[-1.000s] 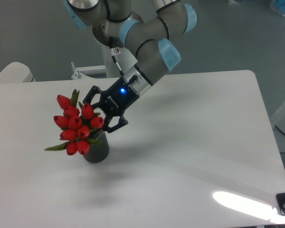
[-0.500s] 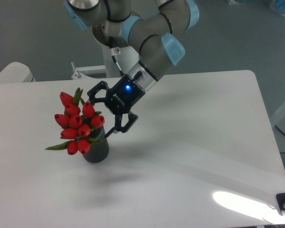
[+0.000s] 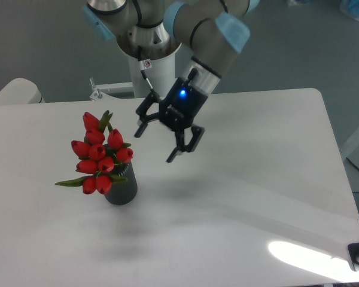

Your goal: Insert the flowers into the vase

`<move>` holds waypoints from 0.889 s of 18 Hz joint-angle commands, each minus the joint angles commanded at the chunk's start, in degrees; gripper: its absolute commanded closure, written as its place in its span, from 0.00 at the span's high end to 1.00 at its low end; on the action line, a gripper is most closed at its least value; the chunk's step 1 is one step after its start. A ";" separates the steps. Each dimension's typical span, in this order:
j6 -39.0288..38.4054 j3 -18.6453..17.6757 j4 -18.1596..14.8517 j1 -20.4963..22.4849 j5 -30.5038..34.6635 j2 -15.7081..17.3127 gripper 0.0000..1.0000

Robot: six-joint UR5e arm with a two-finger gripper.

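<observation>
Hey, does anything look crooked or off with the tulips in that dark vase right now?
Slightly. The bunch of red tulips leans left out of the small dark ribbed vase rather than standing upright, one green leaf sticking out sideways. The open black two-finger gripper is clear; nothing spilled.

A white counter [image 3: 245, 179] with rounded corners is seen filling most of the view, and a bright patch of reflected light is shown near its lower right edge. A grey floor [image 3: 299, 54] is seen behind it. A second white rounded surface [image 3: 15, 92] is partly shown at the far left. A small metal bracket [image 3: 97, 92] is seen at the counter's rear edge.
</observation>
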 joint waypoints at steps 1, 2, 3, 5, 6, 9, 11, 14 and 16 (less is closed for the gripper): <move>0.09 1.67 -0.09 0.27 2.73 0.01 1.00; 0.09 2.99 -0.18 0.36 4.93 0.01 1.00; 0.09 4.65 -0.35 0.62 6.60 -0.08 1.00; 0.09 7.99 -0.79 0.71 8.54 -0.52 1.00; 0.09 9.49 -1.40 0.62 9.69 -0.61 1.00; 1.49 13.71 -4.73 0.62 13.90 -1.66 1.00; 6.64 15.65 -8.24 1.23 16.02 -2.01 1.00; 17.02 18.02 -14.31 4.56 19.00 -2.10 1.00; 21.51 19.78 -17.39 5.10 20.59 -2.54 1.00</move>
